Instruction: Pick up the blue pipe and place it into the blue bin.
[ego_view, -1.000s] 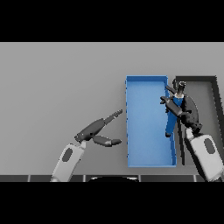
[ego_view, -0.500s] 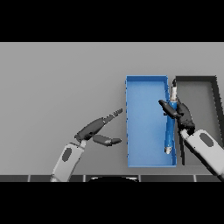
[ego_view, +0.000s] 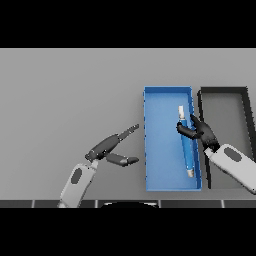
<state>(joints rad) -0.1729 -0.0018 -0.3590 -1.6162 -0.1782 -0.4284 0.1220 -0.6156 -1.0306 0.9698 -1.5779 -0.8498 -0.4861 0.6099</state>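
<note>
1 dark grey bin (ego_view: 246, 107) sits on the plain grey worktop (ego_view: 70, 95), at its right side. The bin is rectangular, open-topped, with its long axis running front to back.

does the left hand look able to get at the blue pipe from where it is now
Probably not easily. The left hand is open over the table outside the blue bin, whose left wall stands between it and the blue pipe. The pipe lies along the bin's right side, with the right hand curled on it.
</note>
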